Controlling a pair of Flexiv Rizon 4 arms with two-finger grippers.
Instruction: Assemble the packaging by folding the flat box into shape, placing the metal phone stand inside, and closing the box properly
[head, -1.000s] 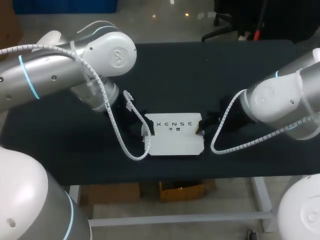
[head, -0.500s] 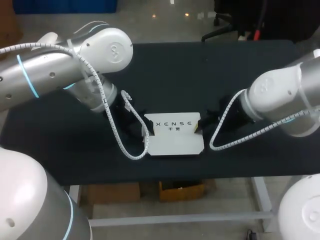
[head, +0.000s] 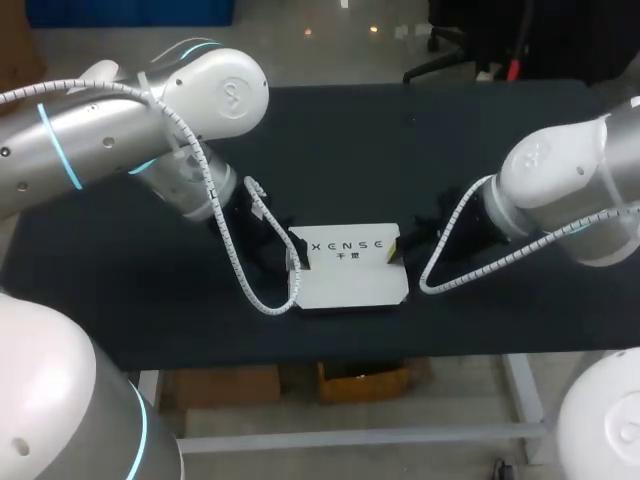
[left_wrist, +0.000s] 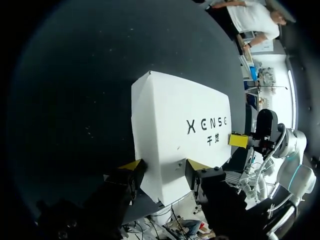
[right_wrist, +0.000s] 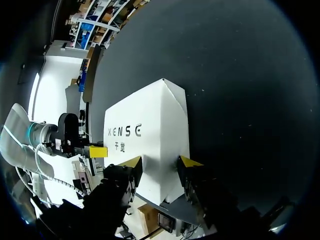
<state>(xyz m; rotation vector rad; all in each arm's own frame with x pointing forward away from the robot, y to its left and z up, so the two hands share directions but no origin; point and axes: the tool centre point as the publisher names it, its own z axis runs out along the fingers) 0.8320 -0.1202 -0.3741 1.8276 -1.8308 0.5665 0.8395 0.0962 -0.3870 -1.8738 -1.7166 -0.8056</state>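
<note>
While the white box (head: 345, 275) lies near the front edge of the black table (head: 420, 140), midway between the two arms, the left gripper (left_wrist: 165, 167) straddles its left end. Both yellow-tipped fingers press against opposite sides, so it is clamped on the box. At the box's right end the right gripper (right_wrist: 160, 162) grips in the same way. Compared with a second ago, the right gripper has edged inward, and the box's right end sits slightly nearer the middle.
</note>
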